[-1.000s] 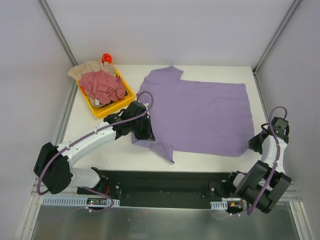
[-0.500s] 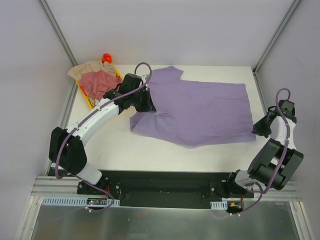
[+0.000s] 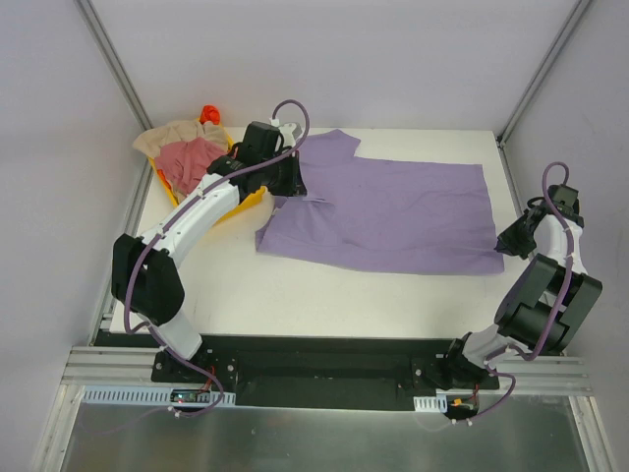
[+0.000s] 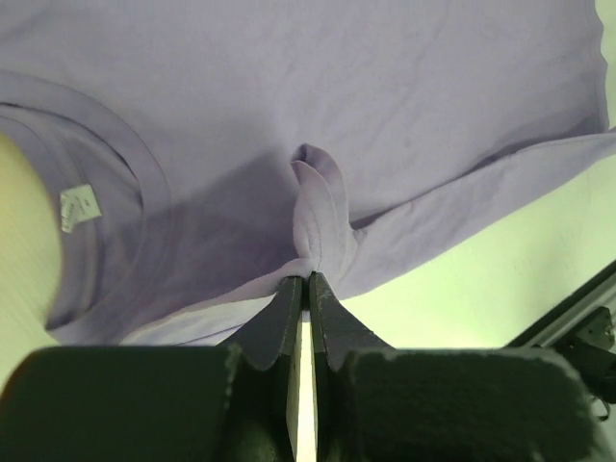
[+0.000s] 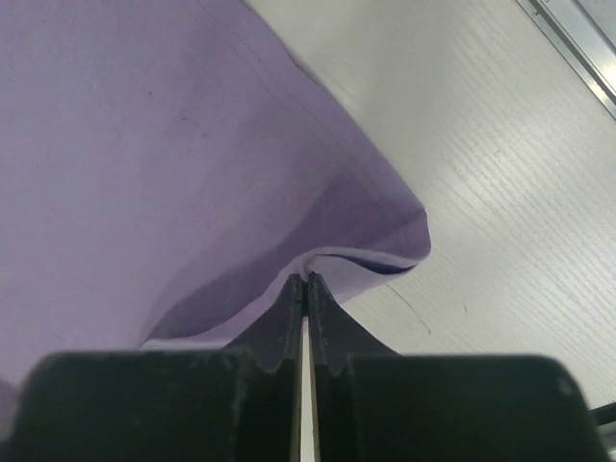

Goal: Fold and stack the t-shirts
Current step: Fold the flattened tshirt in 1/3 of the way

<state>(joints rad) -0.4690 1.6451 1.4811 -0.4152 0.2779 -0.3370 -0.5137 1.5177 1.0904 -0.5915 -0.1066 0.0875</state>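
The lavender t-shirt [image 3: 393, 211] lay spread across the middle and right of the surface [image 3: 226, 275], with the pink-red shirt [image 3: 187, 160] and the beige shirt [image 3: 162, 138] heaped in the yellow tray [image 3: 251, 199] at the far left. The left gripper [image 4: 308, 281] was closed tight on a bunched pleat of lavender cloth at the collar end, with the white neck label [image 4: 80, 205] off to one side in its wrist view. The right gripper [image 5: 306, 279] was likewise pinched shut on a doubled corner at the hem end. This looked like a lengthwise fold in progress, the near edge being carried toward the far one. To do it well, the two grippers should travel at the same height and pace, so that the held edge stays straight and lightly taut between them. A sag in the middle would probably lay down as a crease. The edge should come down parallel to the far side and touch the surface before either gripper lets go. The left arm hung right over the tray, so its path wanted care. The far sleeve stuck out and would likely need tucking afterwards.
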